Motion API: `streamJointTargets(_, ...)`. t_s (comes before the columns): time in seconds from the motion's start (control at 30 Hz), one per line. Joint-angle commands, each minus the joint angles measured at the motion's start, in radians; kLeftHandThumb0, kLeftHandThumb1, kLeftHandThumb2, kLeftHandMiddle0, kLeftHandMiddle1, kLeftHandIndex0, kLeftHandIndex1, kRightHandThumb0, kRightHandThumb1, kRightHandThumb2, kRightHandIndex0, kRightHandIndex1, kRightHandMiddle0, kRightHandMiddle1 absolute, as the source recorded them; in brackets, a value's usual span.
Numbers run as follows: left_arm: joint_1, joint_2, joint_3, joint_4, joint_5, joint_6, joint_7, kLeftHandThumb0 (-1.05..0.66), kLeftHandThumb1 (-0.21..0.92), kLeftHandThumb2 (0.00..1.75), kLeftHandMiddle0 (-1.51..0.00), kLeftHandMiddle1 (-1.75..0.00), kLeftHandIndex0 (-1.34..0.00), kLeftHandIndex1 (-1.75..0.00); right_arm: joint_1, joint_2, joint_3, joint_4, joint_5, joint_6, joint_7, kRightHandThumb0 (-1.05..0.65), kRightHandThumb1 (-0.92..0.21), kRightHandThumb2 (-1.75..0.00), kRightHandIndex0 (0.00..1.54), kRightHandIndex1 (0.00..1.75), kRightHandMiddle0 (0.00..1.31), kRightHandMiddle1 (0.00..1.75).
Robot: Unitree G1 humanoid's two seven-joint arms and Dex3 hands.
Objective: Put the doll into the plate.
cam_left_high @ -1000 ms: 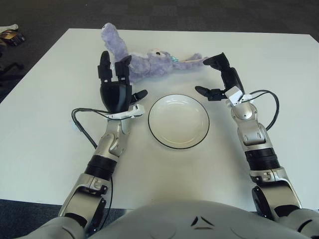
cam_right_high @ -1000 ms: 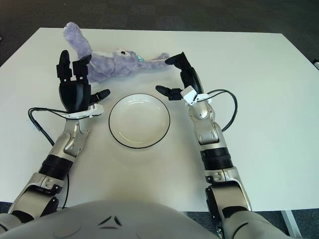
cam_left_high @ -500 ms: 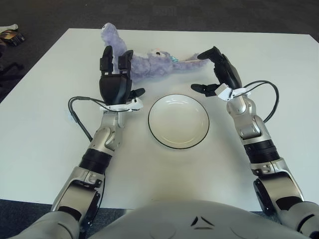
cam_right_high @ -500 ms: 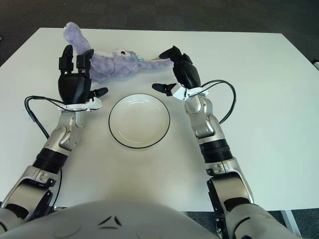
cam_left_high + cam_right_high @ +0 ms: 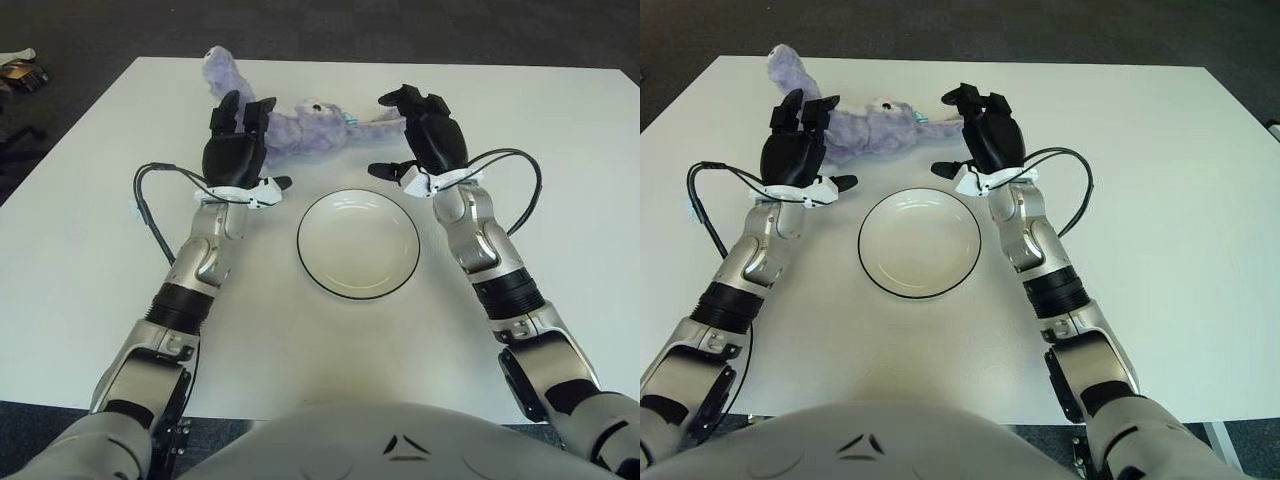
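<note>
White table, doll between left hand, right hand, plate nearer

Both arms reach forward toward the upper middle of the frame, elbows low near the bottom corners. The left hand sits upper left of centre, back up, fingers extended forward and spread, thumb out to the right. The right hand sits upper right of centre, fingers open and arched, thumb pointing left.
</note>
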Motion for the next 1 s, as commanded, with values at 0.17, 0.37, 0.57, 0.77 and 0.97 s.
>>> streamJointTargets(0.17,-0.058,0.027,-0.004,0.047,0.002,-0.01,-0.01,-0.55,0.21,0.96,0.0,-0.28,0.0,-0.61,-0.043,0.006,0.024,0.02,-0.025,0.018,0.005,-0.69,-0.45,-0.79,0.15,0.58,0.0,0.84)
streamJointTargets(0.37,-0.096,0.021,-0.009,0.075,-0.01,-0.007,-0.032,-0.47,0.18,1.0,0.0,-0.37,0.0,-0.59,-0.078,0.004,0.04,0.062,-0.03,0.0,-0.003,-0.66,-0.41,-0.82,0.14,0.69,0.0,0.83)
streamJointTargets(0.57,-0.127,0.029,-0.02,0.094,0.0,-0.003,-0.054,-0.47,0.18,1.01,0.0,-0.42,0.0,-0.57,-0.115,0.0,0.046,0.116,-0.017,-0.022,0.001,-0.67,-0.41,-0.83,0.11,0.77,0.0,0.83)
streamJointTargets(0.77,-0.169,0.035,-0.035,0.127,0.021,0.004,-0.071,-0.47,0.19,1.0,0.0,-0.43,0.0,-0.56,-0.139,-0.001,0.05,0.154,-0.016,-0.037,-0.005,-0.71,-0.45,-0.8,0.09,0.75,0.0,0.84)
streamJointTargets(0.97,-0.211,0.036,-0.058,0.169,0.047,0.021,-0.072,-0.41,0.16,1.03,0.0,-0.46,0.0,-0.56,-0.144,0.005,0.044,0.167,0.006,-0.047,0.0,-0.74,-0.47,-0.77,0.09,0.72,0.0,0.83)
